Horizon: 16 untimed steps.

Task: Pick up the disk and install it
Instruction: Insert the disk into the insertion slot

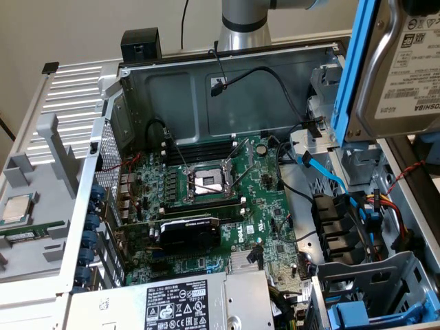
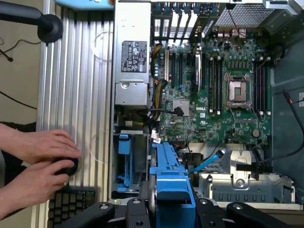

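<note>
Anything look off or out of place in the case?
Nothing damaged. The metal processor socket on the green motherboard stands open, levers raised; a blue flat cable lies loose by the drive cage. The silver-grey metal disk in its blue plastic frame hangs tilted above that side.

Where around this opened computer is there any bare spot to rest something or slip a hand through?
Bare: the ribbed silver metal panel between the grey power supply and the person's hands. Crowded: the green motherboard and the cable-filled black drive bays.
</note>
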Each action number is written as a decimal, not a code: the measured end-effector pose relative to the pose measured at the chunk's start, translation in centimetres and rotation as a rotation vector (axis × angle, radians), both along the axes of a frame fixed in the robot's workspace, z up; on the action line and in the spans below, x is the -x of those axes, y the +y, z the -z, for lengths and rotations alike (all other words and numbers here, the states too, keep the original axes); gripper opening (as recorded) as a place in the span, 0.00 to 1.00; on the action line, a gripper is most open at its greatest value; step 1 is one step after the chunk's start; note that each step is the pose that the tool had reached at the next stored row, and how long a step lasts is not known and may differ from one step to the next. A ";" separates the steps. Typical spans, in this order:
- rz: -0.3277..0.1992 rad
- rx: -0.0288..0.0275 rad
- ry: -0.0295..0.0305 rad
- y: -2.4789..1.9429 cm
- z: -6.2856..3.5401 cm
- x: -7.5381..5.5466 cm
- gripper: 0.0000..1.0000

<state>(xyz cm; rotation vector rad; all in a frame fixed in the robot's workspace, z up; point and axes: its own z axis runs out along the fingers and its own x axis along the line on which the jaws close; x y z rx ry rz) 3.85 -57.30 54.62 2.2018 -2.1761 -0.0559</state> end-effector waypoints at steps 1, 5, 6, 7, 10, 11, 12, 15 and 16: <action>0.000 -0.0014 -0.0002 -0.18 0.02 0.0 0.37; 0.001 -0.0016 -0.0001 -0.76 0.31 0.1 0.37; 0.002 -0.0017 -0.0002 -0.92 0.46 0.1 0.37; 0.002 -0.0018 -0.0003 -1.10 0.61 0.1 0.37; 0.003 -0.0017 -0.0005 -1.84 0.98 0.1 0.37; 0.003 -0.0015 -0.0004 -2.17 1.12 0.1 0.37; 0.003 -0.0017 -0.0006 -2.39 1.30 0.2 0.37; 0.004 -0.0017 -0.0015 -2.92 1.85 0.2 0.37; 0.004 -0.0018 -0.0016 -3.09 2.04 0.2 0.37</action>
